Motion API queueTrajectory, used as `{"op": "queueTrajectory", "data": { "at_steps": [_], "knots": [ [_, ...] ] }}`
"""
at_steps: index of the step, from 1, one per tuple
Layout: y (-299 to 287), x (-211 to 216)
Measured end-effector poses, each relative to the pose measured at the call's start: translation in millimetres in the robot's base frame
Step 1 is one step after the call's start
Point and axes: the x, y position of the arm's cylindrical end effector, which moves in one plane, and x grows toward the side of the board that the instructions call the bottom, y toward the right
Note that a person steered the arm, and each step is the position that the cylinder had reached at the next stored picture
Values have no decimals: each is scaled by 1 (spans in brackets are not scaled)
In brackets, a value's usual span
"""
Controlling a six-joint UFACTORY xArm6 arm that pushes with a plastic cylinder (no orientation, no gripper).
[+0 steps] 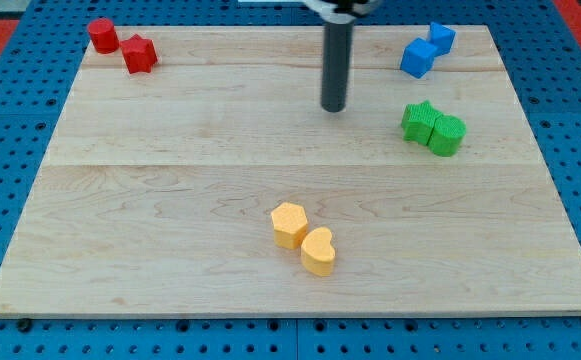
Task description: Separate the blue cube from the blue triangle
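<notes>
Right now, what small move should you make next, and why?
Probably slide my tip toward the view's right and slightly up, aiming at the seam between the two blue blocks: they sit touching near the top right, and my tip is well left of them.

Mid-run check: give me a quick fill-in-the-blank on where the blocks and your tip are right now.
1. The two blue blocks sit near the view's top ____ corner.
2. My tip lies to the view's ____ of them, touching neither.
3. Just below the blue pair sit two ____ blocks.
4. The blocks nearest the view's bottom are ____.

Missing words: right; left; green; yellow
</notes>
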Motion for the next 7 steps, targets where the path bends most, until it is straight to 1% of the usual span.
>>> {"op": "queueTrajectory", "data": {
  "at_steps": [1,2,3,4,5,6,7],
  "knots": [
    [76,-13],
    [151,-48],
    [179,-104],
    [174,-157],
    [160,-136],
    [86,-134],
    [63,-123]
  ]
}}
